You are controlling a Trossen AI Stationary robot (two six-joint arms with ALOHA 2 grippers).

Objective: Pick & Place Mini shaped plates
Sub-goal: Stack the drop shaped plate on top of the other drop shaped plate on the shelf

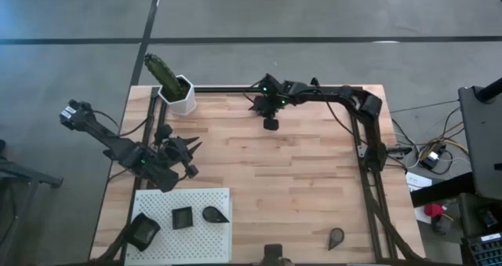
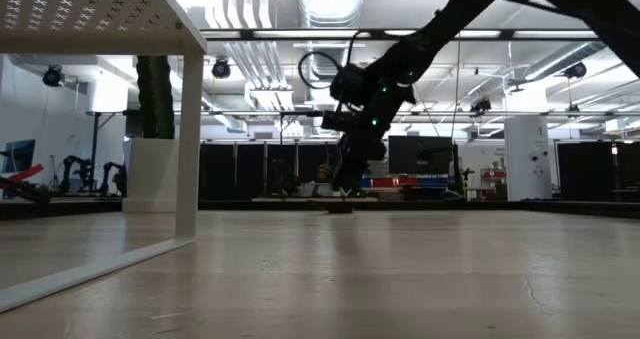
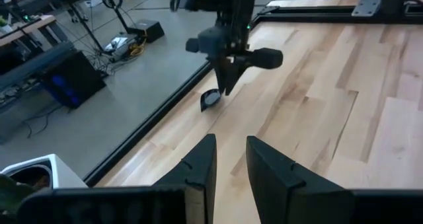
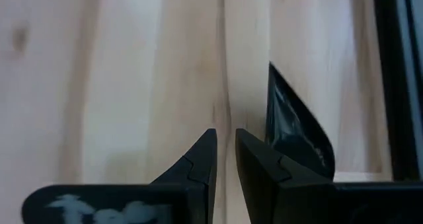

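The right gripper hangs low over the surface near the cactus pot, fingers narrowed and empty, with a dark mini plate just beside them, probably lining up a pinch on its rim. Three plates sit on the white perforated board, beside which the left gripper waits, fingers slightly parted.

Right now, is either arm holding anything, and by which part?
Nothing is held. A small dark teardrop-shaped plate lies beside the right end effector, outside its grip; the left end effector is empty.
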